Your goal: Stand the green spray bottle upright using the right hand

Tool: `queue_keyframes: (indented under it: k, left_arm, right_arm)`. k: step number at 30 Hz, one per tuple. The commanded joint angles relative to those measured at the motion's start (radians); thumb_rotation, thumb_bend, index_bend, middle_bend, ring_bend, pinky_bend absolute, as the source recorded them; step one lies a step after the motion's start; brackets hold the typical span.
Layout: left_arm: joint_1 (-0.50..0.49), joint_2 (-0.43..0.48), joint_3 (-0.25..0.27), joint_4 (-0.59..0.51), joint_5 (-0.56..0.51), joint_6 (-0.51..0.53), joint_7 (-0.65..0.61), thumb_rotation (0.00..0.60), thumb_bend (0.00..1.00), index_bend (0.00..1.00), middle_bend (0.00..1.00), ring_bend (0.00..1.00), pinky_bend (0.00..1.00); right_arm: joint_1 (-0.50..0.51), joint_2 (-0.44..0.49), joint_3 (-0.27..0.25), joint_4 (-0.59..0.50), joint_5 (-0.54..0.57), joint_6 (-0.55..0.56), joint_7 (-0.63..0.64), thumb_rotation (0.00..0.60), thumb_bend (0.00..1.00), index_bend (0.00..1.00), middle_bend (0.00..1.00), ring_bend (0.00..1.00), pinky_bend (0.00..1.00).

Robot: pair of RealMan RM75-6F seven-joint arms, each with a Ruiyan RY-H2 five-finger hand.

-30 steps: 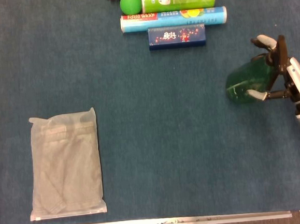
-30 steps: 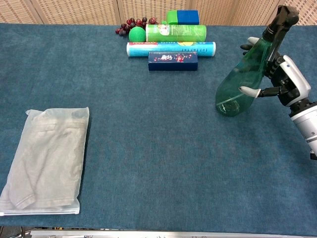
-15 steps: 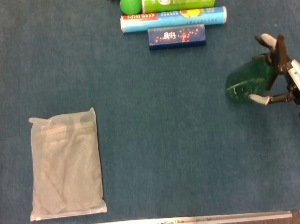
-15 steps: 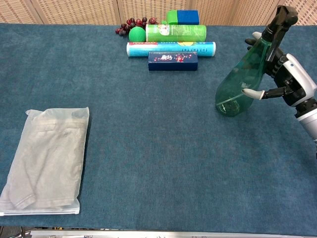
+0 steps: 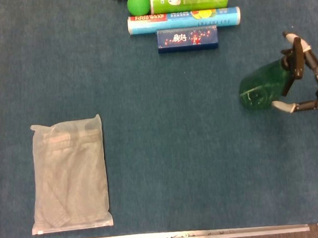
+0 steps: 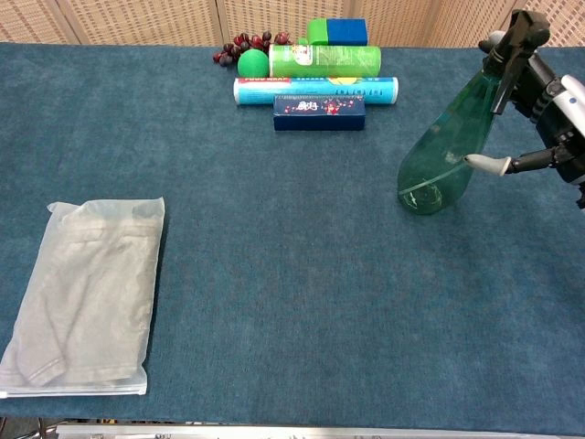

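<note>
A: Green spray bottle stands at the worktop's three o'clock, right robot hand spread, barely touching.

B: It stands upright; a careless withdrawal could topple it.

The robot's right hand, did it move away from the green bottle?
Yes. The right hand has drawn back toward the table's right edge, while the green spray bottle stands where it was.
</note>
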State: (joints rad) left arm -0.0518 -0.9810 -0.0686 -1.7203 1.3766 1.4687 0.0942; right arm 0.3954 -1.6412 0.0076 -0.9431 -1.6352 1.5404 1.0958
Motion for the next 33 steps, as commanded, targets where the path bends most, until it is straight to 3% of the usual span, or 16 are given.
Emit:
queue_keyframes:
  k: [1,9,16,19,25,33]
  left_arm:
    - [-0.015,0.081,-0.003,0.015,0.003,-0.047,-0.085,0.6,0.05,0.38,0.22,0.09,0.15]
    - [-0.017,0.08,0.004,0.019,0.008,-0.051,-0.08,0.6,0.05,0.38,0.22,0.09,0.15]
    - [-0.018,0.077,0.008,0.022,0.012,-0.052,-0.078,0.6,0.05,0.38,0.22,0.09,0.15]
    - [-0.019,0.075,0.011,0.027,0.017,-0.052,-0.079,0.6,0.05,0.38,0.22,0.09,0.15]
    - [-0.024,0.071,0.018,0.035,0.036,-0.056,-0.093,0.6,0.05,0.38,0.22,0.09,0.15]
    - [-0.032,0.073,0.031,0.047,0.062,-0.074,-0.136,0.6,0.05,0.38,0.22,0.09,0.15]
  right_arm:
    - [-0.019,0.085,0.003,-0.101,0.019,-0.021,-0.098,0.6,0.0,0.0,0.05,0.01,0.17]
    - [-0.056,0.261,-0.004,-0.316,0.095,-0.115,-0.358,0.6,0.0,0.0,0.04,0.0,0.15]
    - [-0.073,0.502,-0.032,-0.631,0.207,-0.256,-0.694,0.6,0.0,0.0,0.04,0.0,0.14]
    - [-0.086,0.569,-0.037,-0.732,0.241,-0.262,-0.843,0.6,0.0,0.0,0.06,0.0,0.14]
    - [-0.129,0.619,-0.047,-0.859,0.273,-0.204,-1.14,0.6,0.0,0.01,0.09,0.0,0.14]
    - [-0.215,0.586,-0.048,-0.929,0.297,-0.059,-1.467,0.6,0.0,0.07,0.11,0.0,0.14]
